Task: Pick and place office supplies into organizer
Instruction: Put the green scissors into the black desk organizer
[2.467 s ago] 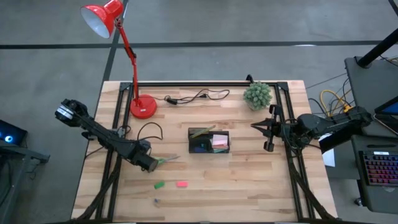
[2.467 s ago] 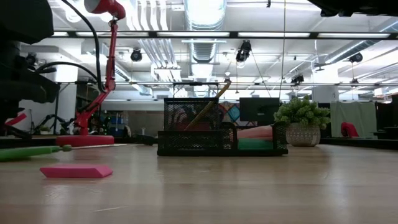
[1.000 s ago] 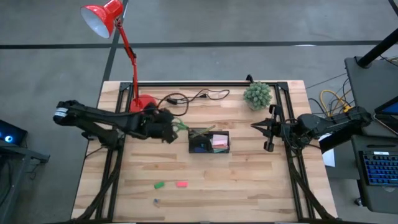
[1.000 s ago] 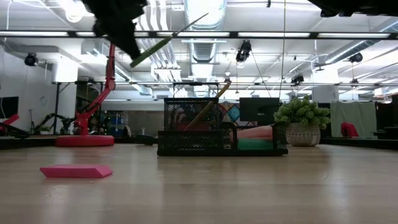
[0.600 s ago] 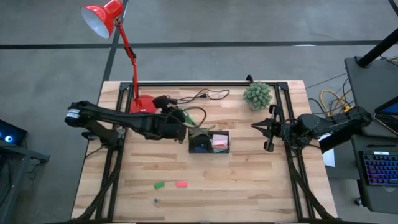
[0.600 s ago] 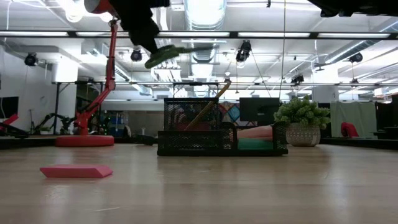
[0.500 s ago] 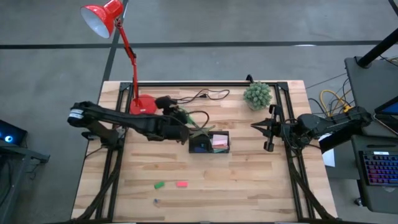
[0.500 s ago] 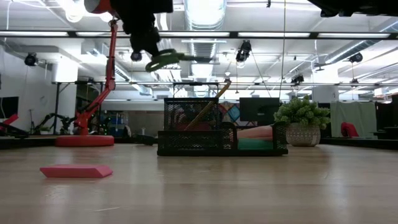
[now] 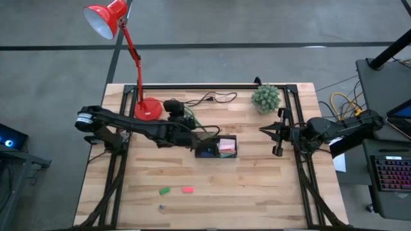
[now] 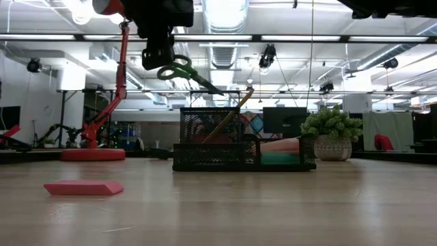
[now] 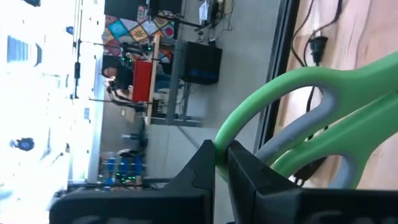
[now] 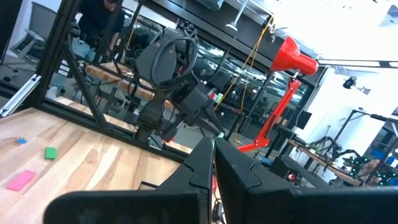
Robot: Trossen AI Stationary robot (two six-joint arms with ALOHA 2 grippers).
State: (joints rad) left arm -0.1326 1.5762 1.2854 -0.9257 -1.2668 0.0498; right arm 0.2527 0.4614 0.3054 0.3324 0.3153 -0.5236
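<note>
1. Nearest in the low view, a flat pink rectangular piece (image 10: 83, 187) lies on the bare pale wooden table (image 10: 273, 212), well apart from everything else. From above, a small green piece (image 9: 164, 190) sits beside it. Both wait for later.

2. Next back stands the small black mesh desk organizer (image 10: 242, 147), its taller pen cup on the lamp side. A yellow pencil (image 10: 231, 113) leans out of that cup, and a pink sticky-note pad (image 9: 226, 146) fills the lower tray.

3. Above the cup hangs the left gripper (image 10: 158, 53), jaws clenched on the green-handled scissors (image 10: 186, 71). The blades slope down toward the cup's rim.

4. In the left wrist view, the dark fingers (image 11: 249, 174) pinch one green handle loop. It is a thin hold that could pivot.

5. To do this well, I judge the blade tips should be steered into open space beside the pencil, lowered until the cup wall guides them, and only then let go.

6. Releasing too high risks the scissors tipping out or knocking the pencil.

7. Farthest off, the right gripper (image 9: 277, 139) waits over the table's right side near the small potted green plant (image 9: 266, 98), jaws closed on nothing.
</note>
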